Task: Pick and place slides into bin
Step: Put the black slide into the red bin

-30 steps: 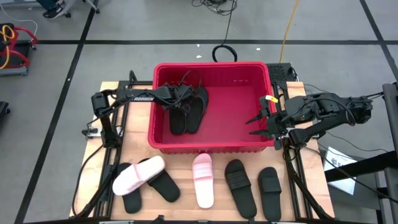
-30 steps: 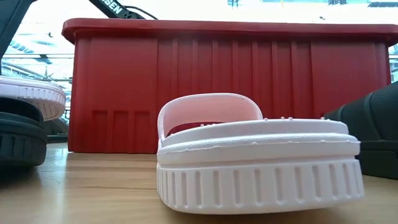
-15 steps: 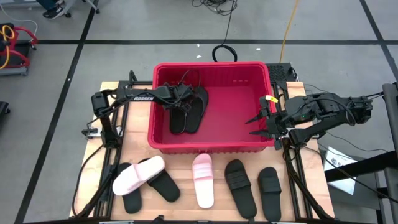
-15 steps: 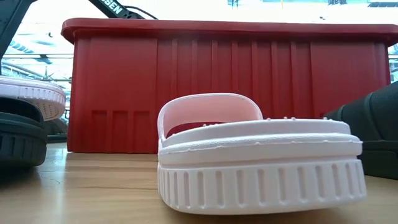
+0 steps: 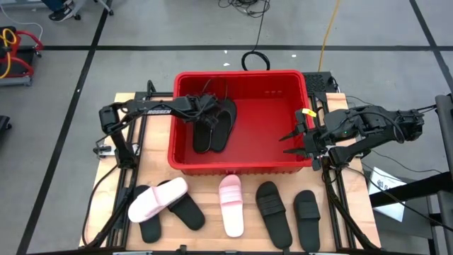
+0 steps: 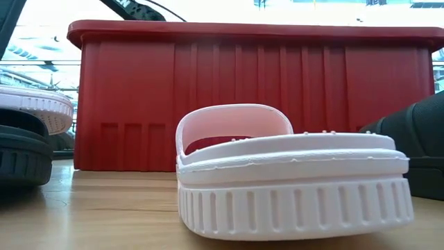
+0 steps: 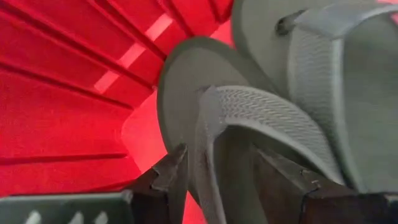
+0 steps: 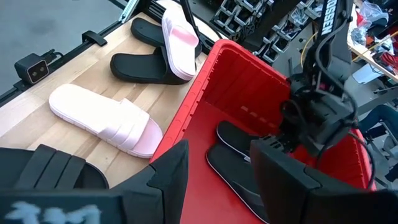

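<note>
Here the left gripper [image 5: 205, 108] is inside the bin [image 5: 241, 166], over its left half, directly above two black slides [image 5: 214, 127] that lie side by side on the red floor. In the left wrist view the fingers [image 7: 163, 177] stand apart, one on each side of the strap [image 7: 267, 118] of the nearer black slide; the strap sits between the jaws, with a gap visible to the left finger, so the jaws are spread and not clamped on it. Whether the strap touches the other finger cannot be told.

The right gripper [image 5: 291, 142] hangs over the bin's right edge, jaws parted wide, holding nothing.

On the table [image 5: 212, 237] in front of the bin:
- a pink slide [image 5: 157, 199] lying across two black slides [image 5: 173, 212] at the left;
- a second pink slide [image 5: 231, 205] near the bin's front wall, upright on its sole;
- two more black slides [image 5: 290, 212] to its right, side by side and apart.
</note>
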Robot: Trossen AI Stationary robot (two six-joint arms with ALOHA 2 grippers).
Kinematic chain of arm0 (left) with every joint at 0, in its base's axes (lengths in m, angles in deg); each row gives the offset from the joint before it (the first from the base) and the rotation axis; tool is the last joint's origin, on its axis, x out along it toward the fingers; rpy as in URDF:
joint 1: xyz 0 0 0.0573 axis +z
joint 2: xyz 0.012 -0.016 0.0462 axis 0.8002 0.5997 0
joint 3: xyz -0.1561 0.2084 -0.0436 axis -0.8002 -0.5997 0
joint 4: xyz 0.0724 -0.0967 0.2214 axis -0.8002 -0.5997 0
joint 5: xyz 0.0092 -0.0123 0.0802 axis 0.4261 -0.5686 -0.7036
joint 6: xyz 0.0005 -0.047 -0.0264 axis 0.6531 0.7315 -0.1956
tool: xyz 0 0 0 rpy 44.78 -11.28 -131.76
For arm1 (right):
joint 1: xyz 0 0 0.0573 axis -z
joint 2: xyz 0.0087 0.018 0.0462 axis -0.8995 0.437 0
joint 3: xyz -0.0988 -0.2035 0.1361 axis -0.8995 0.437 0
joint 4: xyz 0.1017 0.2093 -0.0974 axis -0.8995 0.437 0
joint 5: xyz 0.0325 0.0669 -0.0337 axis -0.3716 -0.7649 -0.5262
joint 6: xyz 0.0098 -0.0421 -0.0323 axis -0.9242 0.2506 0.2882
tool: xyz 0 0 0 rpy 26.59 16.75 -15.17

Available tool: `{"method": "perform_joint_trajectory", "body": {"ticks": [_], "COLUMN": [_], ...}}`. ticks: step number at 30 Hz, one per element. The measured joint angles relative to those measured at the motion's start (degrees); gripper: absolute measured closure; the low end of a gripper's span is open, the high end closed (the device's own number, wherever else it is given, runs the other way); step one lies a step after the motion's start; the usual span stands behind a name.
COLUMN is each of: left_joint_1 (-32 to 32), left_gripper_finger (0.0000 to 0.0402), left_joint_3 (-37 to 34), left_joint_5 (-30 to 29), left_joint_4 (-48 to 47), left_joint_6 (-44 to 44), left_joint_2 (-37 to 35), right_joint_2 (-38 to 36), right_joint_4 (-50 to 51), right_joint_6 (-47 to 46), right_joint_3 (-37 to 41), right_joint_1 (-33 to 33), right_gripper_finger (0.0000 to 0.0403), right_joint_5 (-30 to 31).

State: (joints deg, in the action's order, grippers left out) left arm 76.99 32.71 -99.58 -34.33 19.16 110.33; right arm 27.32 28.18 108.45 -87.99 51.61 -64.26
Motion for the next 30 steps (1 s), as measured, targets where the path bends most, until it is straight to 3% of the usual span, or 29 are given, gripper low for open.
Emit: {"method": "perform_joint_trajectory", "body": {"ticks": [7, 17, 21, 27, 30], "left_joint_1": [-1.6, -13.3, -20.1, -29.1, -32.3], "left_gripper_finger": [0.0242, 0.0273, 0.0274, 0.0275, 0.0275], "left_joint_3": [0.0, 0.0, 0.0, 0.0, 0.0], "left_joint_5": [2.7, -3.2, -2.7, -4.5, -5.5], "left_joint_4": [-1.8, -2.6, -2.2, 1.7, 4.3], "left_joint_6": [-4.0, -7.8, -10.3, -9.4, -9.6], "left_joint_2": [-9.4, -25.8, -29.5, -30.9, -30.9], "right_joint_2": [-0.9, -3.7, -3.9, -3.5, -3.6], "right_joint_4": [-0.5, 0.9, 6.4, 12.9, 14.7], "right_joint_6": [2.3, 2.4, 2.2, -2.5, -8.3], "right_joint_3": [0.0, 0.0, 0.0, 0.0, 0.0], "right_joint_1": [0.0, -0.1, -2.1, -9.6, -15.3], "right_gripper_finger": [0.0238, 0.0246, 0.0284, 0.0382, 0.0395], "right_joint_5": [0.3, 1.6, 1.6, 1.4, 1.3]}}
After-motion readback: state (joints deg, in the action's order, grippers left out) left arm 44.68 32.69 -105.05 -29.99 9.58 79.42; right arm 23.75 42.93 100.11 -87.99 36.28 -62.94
